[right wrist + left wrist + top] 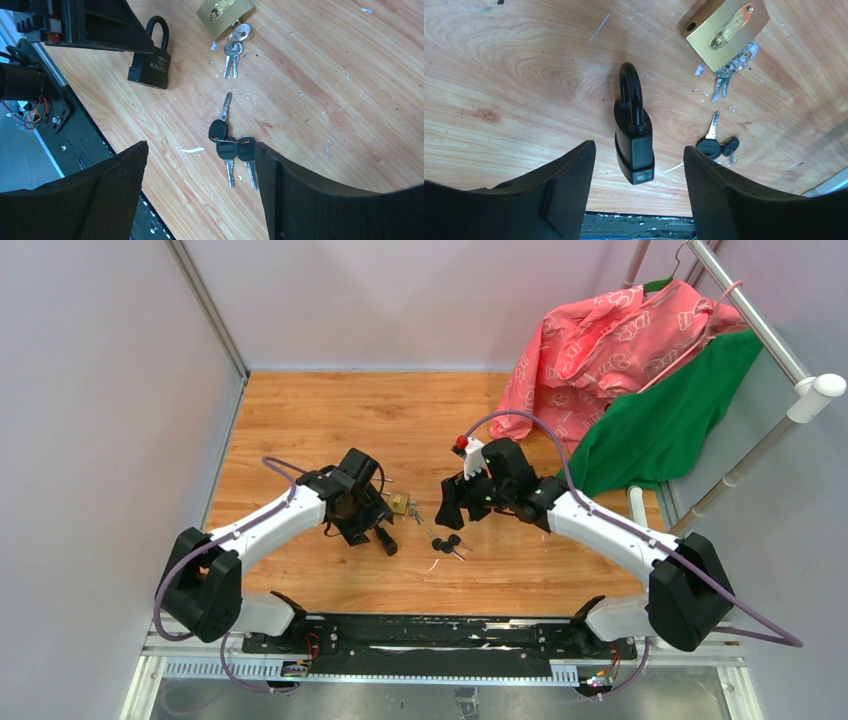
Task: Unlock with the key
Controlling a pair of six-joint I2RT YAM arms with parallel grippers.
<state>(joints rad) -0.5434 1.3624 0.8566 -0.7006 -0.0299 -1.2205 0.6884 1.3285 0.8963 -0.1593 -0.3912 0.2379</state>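
Note:
A black padlock (634, 135) rests on the wooden table (300, 420), its shackle pointing away from my left gripper (639, 148). That gripper hovers over it, open, with a gap on each side of the lock body. The lock also shows from the right as the black padlock (150, 65) and from above as the black padlock (386, 539). A bunch of black-headed keys (231, 145) lies loose on the wood just right of it. My right gripper (201, 146) hangs open above the keys, touching nothing.
A brass padlock (726, 30) with silver keys (729, 70) lies just beyond the black lock. The table's near edge and the black base rail (430, 630) lie close below both grippers. Pink cloth (600, 340) and green cloth (660, 420) hang at the back right.

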